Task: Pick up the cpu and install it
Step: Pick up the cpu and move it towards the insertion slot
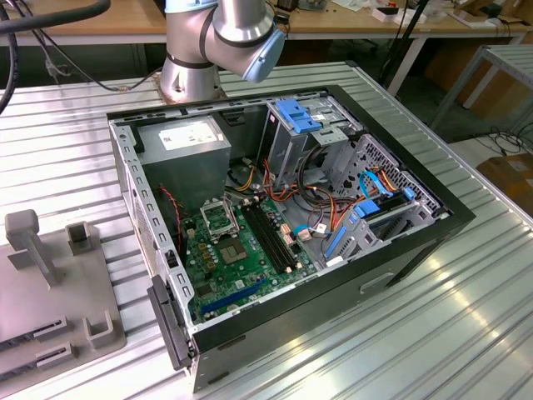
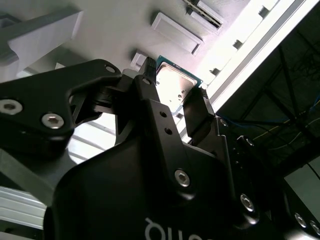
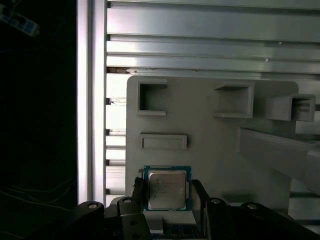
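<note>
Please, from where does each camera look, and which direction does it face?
Exterior view: off the arm, looking down into the open computer case; the arm rises beyond it.
First wrist view: on the arm, looking past the gripper at the cpu held in its fingers above a grey holder.
Second wrist view: on the arm, close behind the gripper.
Both wrist views share gripper and cpu.

Open-topped case (image 1: 398, 268) (cables (image 1: 321, 204) near socket (image 1: 218, 218))
</note>
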Controlling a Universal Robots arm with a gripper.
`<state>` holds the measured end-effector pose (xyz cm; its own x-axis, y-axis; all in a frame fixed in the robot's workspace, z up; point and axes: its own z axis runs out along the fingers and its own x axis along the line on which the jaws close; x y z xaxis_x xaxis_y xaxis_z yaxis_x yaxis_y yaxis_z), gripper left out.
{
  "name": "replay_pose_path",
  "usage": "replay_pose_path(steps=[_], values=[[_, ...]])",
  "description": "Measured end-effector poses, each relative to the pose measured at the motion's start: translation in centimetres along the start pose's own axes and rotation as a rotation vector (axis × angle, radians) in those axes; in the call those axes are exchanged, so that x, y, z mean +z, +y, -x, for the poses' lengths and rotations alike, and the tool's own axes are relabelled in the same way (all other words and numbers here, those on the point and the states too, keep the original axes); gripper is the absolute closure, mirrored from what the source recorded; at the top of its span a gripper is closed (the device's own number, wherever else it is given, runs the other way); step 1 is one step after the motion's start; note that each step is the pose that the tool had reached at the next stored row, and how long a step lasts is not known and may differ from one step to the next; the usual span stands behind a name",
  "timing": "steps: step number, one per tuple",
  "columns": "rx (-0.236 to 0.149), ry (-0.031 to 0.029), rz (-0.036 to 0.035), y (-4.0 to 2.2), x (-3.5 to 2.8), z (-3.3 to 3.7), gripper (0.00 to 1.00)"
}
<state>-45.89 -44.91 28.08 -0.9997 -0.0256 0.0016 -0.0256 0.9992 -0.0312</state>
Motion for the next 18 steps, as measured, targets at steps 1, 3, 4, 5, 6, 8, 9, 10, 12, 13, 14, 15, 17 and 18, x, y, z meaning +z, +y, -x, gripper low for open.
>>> replay_pose_path(steps=[1, 3, 4, 5, 6, 8, 9, 10, 12, 13, 14, 15, 17, 18], values=[[0.000, -0.0001, 0.0000, 0.00, -0.06, 0.00, 0.53], [0.000, -0.0003, 0.0001, 0.00, -0.12, 0.00, 0.53], [0.000, -0.0001, 0.0000, -0.01, -0.21, 0.00, 0.53], [0.000, -0.0001, 0.0000, -0.01, -0.25, 0.00, 0.53], [0.000, -0.0002, 0.0001, -0.01, -0.27, 0.00, 0.53], [0.000, -0.0001, 0.0000, -0.01, -0.34, 0.00, 0.53], [0.000, -0.0002, 0.0001, -0.01, -0.36, 0.00, 0.53], [0.000, 0.0000, 0.0000, -0.01, -0.42, 0.00, 0.53], [0.000, -0.0002, 0.0001, -0.01, -0.48, 0.00, 0.53], [0.000, -0.0002, 0.0001, -0.02, -0.51, 0.00, 0.53], [0.000, -0.0001, 0.0000, -0.02, -0.54, 0.00, 0.53], [0.000, 0.0000, 0.0000, -0.02, -0.58, 0.00, 0.53], [0.000, 0.0000, 0.0000, -0.02, -0.67, 0.00, 0.53], [0.000, 0.0000, -0.0001, -0.02, -0.72, 0.00, 0.53]])
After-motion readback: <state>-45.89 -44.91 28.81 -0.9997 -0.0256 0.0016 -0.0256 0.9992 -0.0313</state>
